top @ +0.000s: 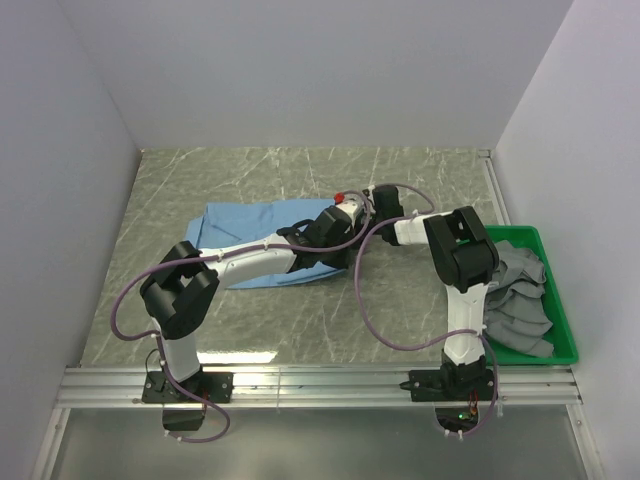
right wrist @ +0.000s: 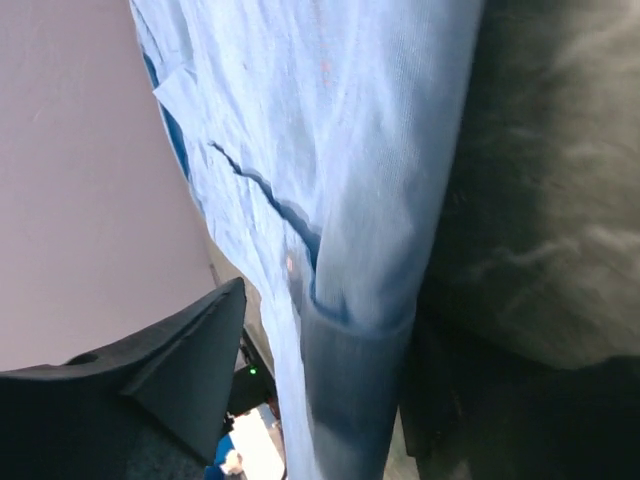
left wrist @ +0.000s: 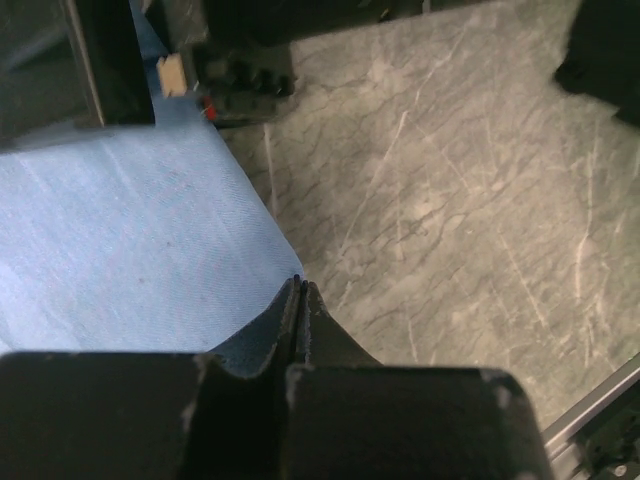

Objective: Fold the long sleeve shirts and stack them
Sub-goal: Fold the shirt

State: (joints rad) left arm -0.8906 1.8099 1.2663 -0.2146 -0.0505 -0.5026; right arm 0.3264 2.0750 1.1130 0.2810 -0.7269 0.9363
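Shirt cloth fills the middle of the desk (top: 400, 300): the light blue shirt (top: 250, 225) lies flat with its long axis running from the left edge toward the right, and its right end stops about at the desk's centre. Both arms meet at that right end, so the whole free length trails away to the left of them. The left jaws (left wrist: 301, 290) are pressed together on a corner of the blue edge, bare desk just to their right. The right jaws (right wrist: 335, 300) sit just beyond them, toward the far edge, and stand apart astride a hanging fold of the same shirt. The cloth lies against one finger, with a gap showing on the other side, so that grip does not look made yet. Grey garments (top: 515, 300) are heaped in a green tray (top: 568, 340) at the near right corner. Once both grips hold, the fold likely means carrying this end leftward along the long axis.
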